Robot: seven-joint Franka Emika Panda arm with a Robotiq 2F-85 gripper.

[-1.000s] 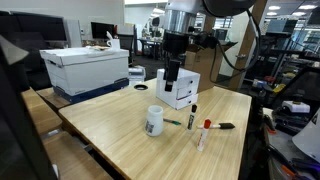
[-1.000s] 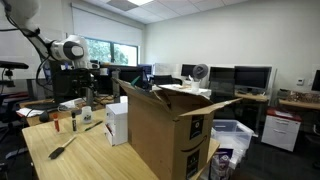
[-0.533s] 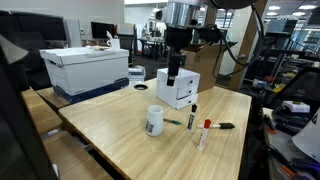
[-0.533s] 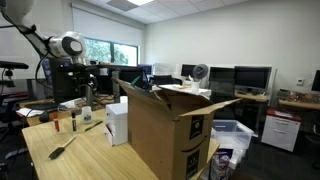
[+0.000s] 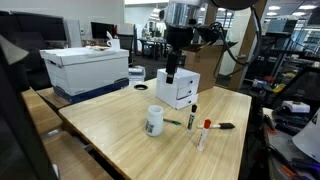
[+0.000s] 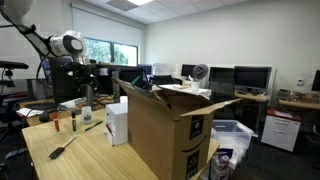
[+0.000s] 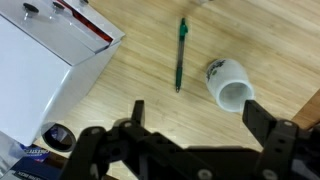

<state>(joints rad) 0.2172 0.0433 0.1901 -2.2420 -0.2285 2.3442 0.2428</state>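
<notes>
Gripper (image 5: 172, 72) hangs in the air above the desk (image 5: 120, 140), its two fingers spread wide with nothing between them. In the wrist view, the dark fingers (image 7: 136, 112) reach in from the bottom edge, well clear of the wood.

A green pen (image 7: 180, 55) lies flat on the desk ahead of the gap between the fingers. It is apart from both of them and points roughly away from the camera. A white mug (image 7: 228, 85) sits just beside the pen, toward the right of that view and nearer to one fingertip, without touching it. Its open mouth faces the camera.

In an exterior view the mug (image 5: 154, 121) stands upright near the desk's front, with the pen (image 5: 174, 122) close beside it. Both are lower than the gripper and nearer the camera.

A white box (image 7: 40, 70) with a red stripe fills the left part of the wrist view. In an exterior view it stands directly behind and below the gripper.

A black marker (image 5: 194, 115), a red-capped marker (image 5: 205, 131) and a black-handled brush (image 5: 222, 126) lie farther along the desk. In an exterior view the gripper (image 6: 86, 94) is small and far off behind a large cardboard box (image 6: 165, 130).
</notes>
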